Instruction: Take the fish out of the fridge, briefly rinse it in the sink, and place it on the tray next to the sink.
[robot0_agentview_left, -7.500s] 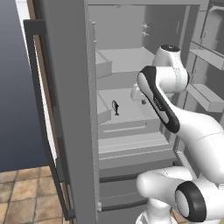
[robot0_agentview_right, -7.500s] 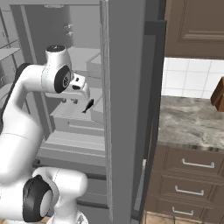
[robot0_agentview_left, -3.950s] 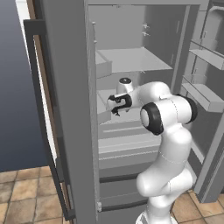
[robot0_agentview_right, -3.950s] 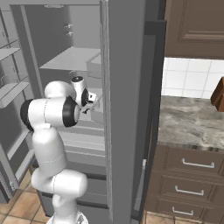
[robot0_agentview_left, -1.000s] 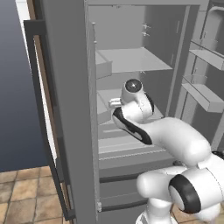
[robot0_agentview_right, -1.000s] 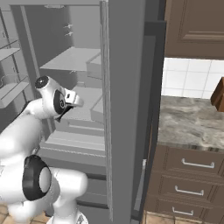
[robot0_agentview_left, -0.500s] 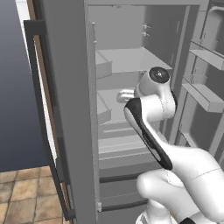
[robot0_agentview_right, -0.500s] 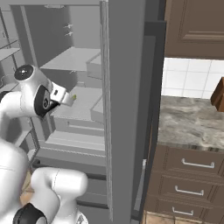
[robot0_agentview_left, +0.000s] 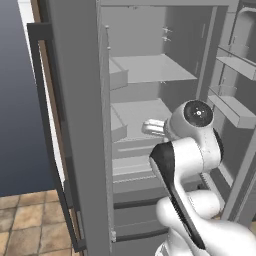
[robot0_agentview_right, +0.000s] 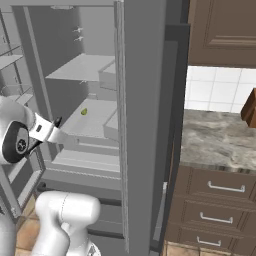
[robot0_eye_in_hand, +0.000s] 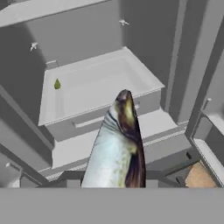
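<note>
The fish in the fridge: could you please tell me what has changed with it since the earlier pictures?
The claw reached in, took the fish off its shelf, and has drawn back out of the fridge with it. The small green thing stayed on its shelf, and the fridge door stayed open.

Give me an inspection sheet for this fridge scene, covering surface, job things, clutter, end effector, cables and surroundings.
Surface: pale grey fridge shelf, bare apart from one small item.
Job's things: fridge open; fish in the end effector, head pointing into the fridge, in front of the shelves.
Clutter: small green item at the shelf's back left corner.
End effector: end effector shut on the fish, outside the shelf front.
Cables: nothing seen.
Surroundings: stone counter, brown drawers, tiled wall, tiled floor.
</note>
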